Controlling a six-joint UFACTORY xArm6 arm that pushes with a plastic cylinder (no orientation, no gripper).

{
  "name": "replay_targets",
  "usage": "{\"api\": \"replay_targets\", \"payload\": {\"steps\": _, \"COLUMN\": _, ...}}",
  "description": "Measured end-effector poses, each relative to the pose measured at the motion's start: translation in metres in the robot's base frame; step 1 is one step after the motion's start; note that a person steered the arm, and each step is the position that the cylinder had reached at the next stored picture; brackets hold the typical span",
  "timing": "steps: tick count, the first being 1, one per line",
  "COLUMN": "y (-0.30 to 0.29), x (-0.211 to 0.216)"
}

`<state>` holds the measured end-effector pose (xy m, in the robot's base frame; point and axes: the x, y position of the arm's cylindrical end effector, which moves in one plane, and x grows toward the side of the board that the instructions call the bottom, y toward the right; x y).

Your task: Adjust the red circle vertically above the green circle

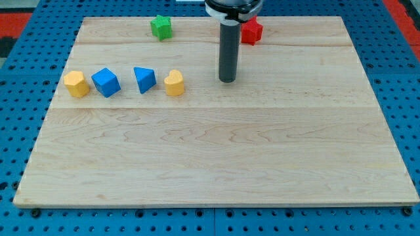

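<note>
A red block sits near the board's top edge, right of centre; the rod partly hides it but its shape is star-like. A green block, star-like in outline, sits near the top edge, left of centre. My tip rests on the board below and slightly left of the red block, well to the right of and below the green block. It touches no block.
A row of blocks lies at the left: a yellow block, a blue cube, a blue triangle and a yellow heart. The wooden board lies on a blue pegboard.
</note>
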<state>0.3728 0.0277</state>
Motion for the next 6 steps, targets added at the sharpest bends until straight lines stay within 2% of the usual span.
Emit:
{"api": "replay_targets", "payload": {"steps": 1, "y": 0.04, "x": 0.01}}
{"api": "replay_targets", "payload": {"steps": 2, "y": 0.061, "x": -0.01}}
{"api": "replay_targets", "payload": {"steps": 3, "y": -0.018, "x": -0.02}}
{"api": "replay_targets", "payload": {"steps": 5, "y": -0.036, "x": -0.065}}
{"api": "replay_targets", "payload": {"steps": 6, "y": -0.048, "x": -0.075}}
